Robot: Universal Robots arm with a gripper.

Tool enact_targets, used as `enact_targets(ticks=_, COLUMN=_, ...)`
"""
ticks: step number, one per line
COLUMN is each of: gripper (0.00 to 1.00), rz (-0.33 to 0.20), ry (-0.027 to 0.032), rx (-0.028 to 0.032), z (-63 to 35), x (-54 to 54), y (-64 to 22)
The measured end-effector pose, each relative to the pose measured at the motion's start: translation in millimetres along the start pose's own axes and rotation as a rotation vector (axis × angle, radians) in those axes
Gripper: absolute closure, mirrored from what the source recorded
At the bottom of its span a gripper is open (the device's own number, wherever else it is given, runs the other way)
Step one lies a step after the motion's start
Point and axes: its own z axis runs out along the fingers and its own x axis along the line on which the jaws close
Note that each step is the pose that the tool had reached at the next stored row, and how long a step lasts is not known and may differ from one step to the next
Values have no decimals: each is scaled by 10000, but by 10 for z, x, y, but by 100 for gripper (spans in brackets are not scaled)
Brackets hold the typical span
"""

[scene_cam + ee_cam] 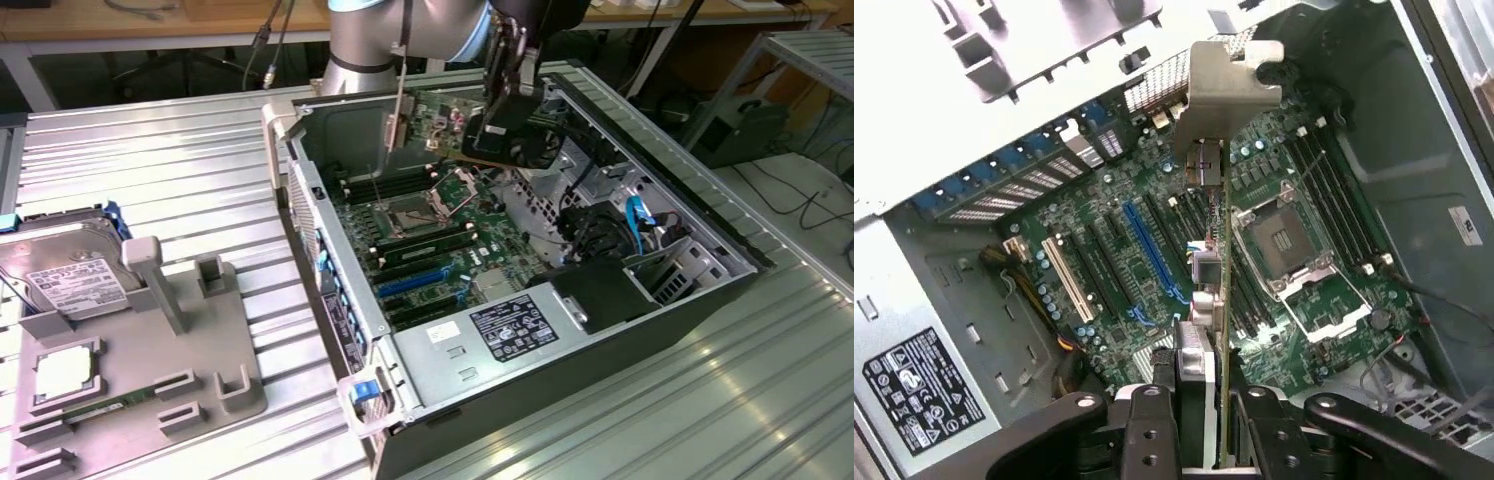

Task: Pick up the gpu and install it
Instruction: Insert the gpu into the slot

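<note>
Bright, even light falls from overhead. Well away from the gripper [507, 110], the ribbed metal table [694, 400] throws back pale streaks of glare. Below the gripper, the computer case [694, 215] is lit right into its lower corners. In the wrist view, the case frame [954, 100] beyond the fingers is washed nearly white, the bracket of the gpu [1229, 90] gleams, and the motherboard [1294, 180] is evenly lit.

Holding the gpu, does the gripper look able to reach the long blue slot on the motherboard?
Probably yes: the case lies open, the gripper holds the gpu above the motherboard, and nothing stands over the blue slot.
</note>
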Motion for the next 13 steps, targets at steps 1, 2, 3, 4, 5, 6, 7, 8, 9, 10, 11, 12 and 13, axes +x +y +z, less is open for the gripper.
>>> enact_targets(ticks=1, gripper=72, rz=-196, ry=6, rx=-4, z=0, x=0, y=0)
enact_targets(ticks=2, gripper=72, rz=-441, ry=14, rx=-8, z=0, x=0, y=0)
enact_targets(ticks=3, gripper=72, rz=-620, ry=19, rx=-12, z=0, x=0, y=0)
enact_targets(ticks=4, gripper=72, rz=-871, ry=26, rx=-17, z=1, x=0, y=0)
enact_targets(ticks=5, gripper=72, rz=-1127, ry=33, rx=-22, z=2, x=0, y=0)
enact_targets(ticks=6, gripper=72, rz=-1410, ry=42, rx=-28, z=2, x=0, y=0)
enact_targets(ticks=7, gripper=72, rz=-1726, ry=51, rx=-34, z=2, x=0, y=0)
enact_targets(ticks=8, gripper=72, rz=-2129, ry=63, rx=-42, z=3, x=0, y=0)
enact_targets(ticks=9, gripper=72, rz=-2449, ry=72, rx=-49, z=3, x=0, y=0)
enact_targets(ticks=10, gripper=72, rz=-2697, ry=80, rx=-53, z=3, x=0, y=0)
enact_targets(ticks=11, gripper=72, rz=-2768, ry=82, rx=-55, z=3, x=0, y=0)
enact_targets(ticks=12, gripper=72, rz=-2780, ry=83, rx=-55, z=3, x=0, y=0)
enact_targets(ticks=13, gripper=72, rz=-2781, ry=83, rx=-55, z=3, x=0, y=0)
